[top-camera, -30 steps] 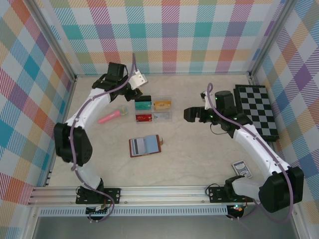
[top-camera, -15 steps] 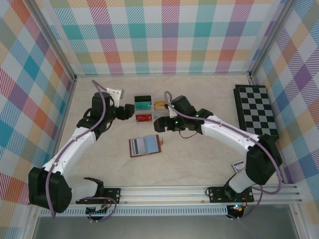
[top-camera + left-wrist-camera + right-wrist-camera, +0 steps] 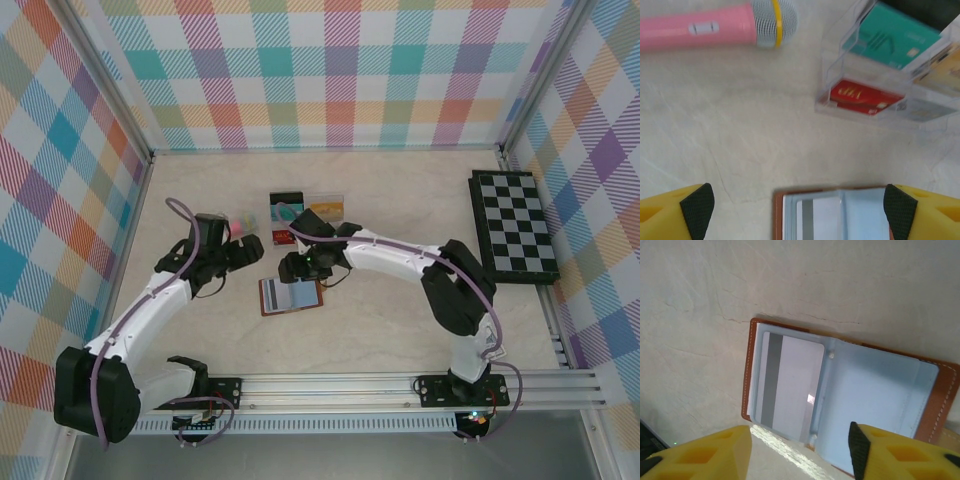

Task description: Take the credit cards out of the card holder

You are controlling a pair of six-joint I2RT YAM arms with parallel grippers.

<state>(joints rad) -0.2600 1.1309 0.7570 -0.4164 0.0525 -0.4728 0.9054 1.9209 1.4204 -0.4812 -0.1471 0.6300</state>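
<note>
Left wrist | microphone (image 3: 715, 25), clear box (image 3: 827, 75) beyond card holder (image 3: 832, 215) | left fingers (image 3: 695, 207), right fingers (image 3: 890, 450) apart

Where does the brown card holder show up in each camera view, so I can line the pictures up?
Top external: card holder open, just left of centre.
Left wrist: card holder at bottom centre, cut by the frame edge.
Right wrist: card holder open, mid-frame.
Shared landmark: the dark-striped card in one pocket.
</note>
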